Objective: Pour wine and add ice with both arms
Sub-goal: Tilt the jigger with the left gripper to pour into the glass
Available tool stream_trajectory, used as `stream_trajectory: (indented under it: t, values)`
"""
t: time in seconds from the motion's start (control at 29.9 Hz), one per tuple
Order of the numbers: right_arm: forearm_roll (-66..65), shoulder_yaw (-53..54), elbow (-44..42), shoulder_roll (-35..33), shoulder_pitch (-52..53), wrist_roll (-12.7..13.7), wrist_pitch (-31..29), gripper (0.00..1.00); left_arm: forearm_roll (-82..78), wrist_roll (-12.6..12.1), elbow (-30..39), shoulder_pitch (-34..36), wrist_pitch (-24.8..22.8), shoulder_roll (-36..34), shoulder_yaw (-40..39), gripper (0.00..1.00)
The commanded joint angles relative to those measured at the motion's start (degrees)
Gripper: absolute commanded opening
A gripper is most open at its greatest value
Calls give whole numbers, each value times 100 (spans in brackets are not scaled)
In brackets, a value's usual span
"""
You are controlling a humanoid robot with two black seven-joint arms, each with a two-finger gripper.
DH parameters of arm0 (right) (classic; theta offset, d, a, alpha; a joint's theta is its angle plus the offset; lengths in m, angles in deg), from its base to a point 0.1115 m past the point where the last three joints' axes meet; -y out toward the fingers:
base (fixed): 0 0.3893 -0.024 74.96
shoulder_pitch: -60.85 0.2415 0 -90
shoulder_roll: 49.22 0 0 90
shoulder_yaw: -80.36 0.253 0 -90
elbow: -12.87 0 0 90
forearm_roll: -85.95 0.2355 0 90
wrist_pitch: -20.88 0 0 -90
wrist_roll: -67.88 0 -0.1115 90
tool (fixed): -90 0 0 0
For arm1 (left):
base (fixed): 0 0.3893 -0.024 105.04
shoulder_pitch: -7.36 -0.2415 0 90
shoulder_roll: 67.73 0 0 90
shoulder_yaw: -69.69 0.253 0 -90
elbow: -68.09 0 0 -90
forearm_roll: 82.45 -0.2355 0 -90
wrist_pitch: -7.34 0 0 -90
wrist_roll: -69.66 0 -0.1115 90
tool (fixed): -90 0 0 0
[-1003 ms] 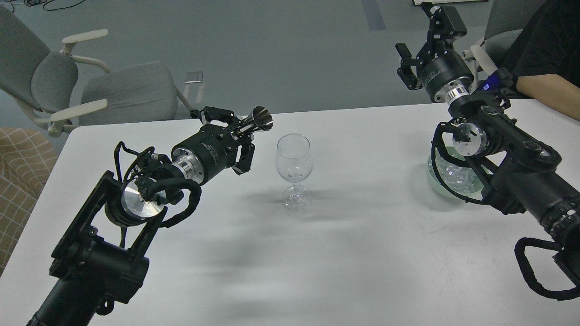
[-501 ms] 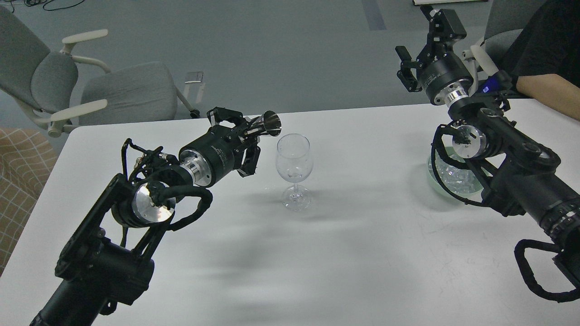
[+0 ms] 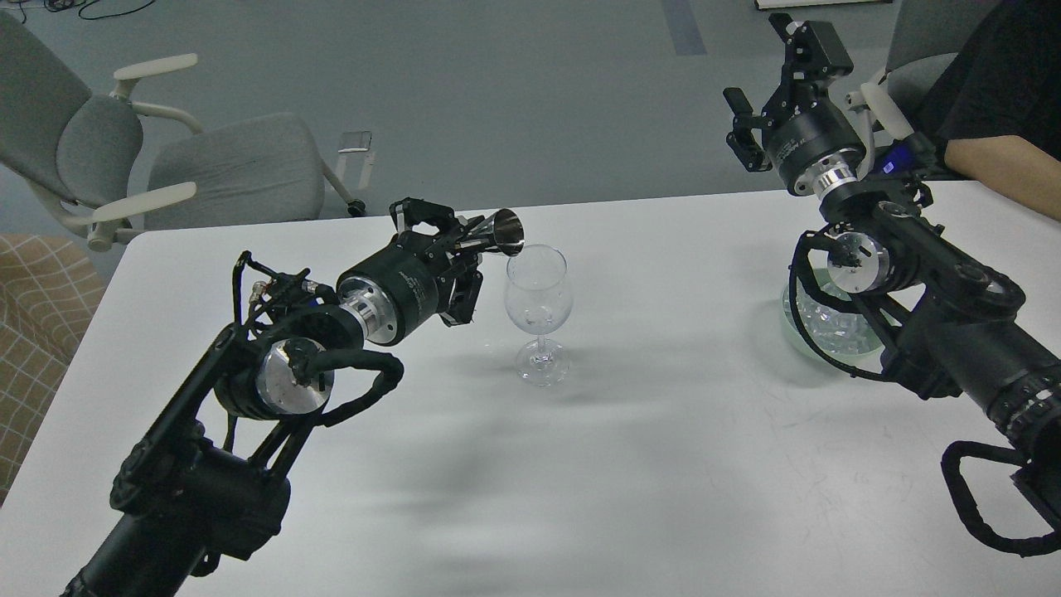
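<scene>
A clear stemmed wine glass (image 3: 539, 307) stands upright on the white table (image 3: 630, 464), near the middle. My left gripper (image 3: 456, 249) is shut on a small shiny metal measuring cup (image 3: 501, 234), held tipped on its side with its mouth just at the glass's left rim. My right gripper (image 3: 775, 87) is raised high at the back right, open and empty. Below my right arm a pale green bowl (image 3: 794, 327) holds a heap of clear ice cubes (image 3: 829, 325), partly hidden by the arm and its cables.
A person's bare forearm (image 3: 1007, 170) rests on the table's far right edge. A grey office chair (image 3: 166, 166) stands behind the table's left side. A checked cushion (image 3: 33, 332) lies at the far left.
My left gripper has carried the metal cup to the right, from just left of the glass up to its rim. The right gripper has barely shifted.
</scene>
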Motion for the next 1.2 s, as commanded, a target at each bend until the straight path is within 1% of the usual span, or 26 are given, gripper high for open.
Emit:
stream_trajectory:
  t: [0.0, 0.4, 0.5, 0.64, 0.9, 1.04, 1.17]
  values:
    - [0, 1, -1, -1, 0, 1, -1, 100, -251, -1, -4, 72, 3, -8, 115, 0]
    - [0, 1, -1, -10, -35, -8, -1, 100, -920, -53, 5, 143, 3, -8, 247, 0]
    - [0, 1, -1, -1, -35, -8, -1, 100, -1087, -102, 5, 178, 3, -8, 282, 0]
    - [0, 1, -1, 8, -35, -8, -1, 100, -1482, -102, 5, 213, 3, 9, 282, 0]
    - [0, 1, -1, -10, -44, -8, -1, 100, -1711, -102, 14, 248, -6, -8, 300, 0]
    - [0, 1, -1, -19, -35, -8, -1, 100, -2035, -102, 145, 301, -14, -114, 615, 0]
    - [0, 1, -1, -19, -44, -8, -1, 100, -2194, -102, 251, 310, -23, -114, 651, 0]
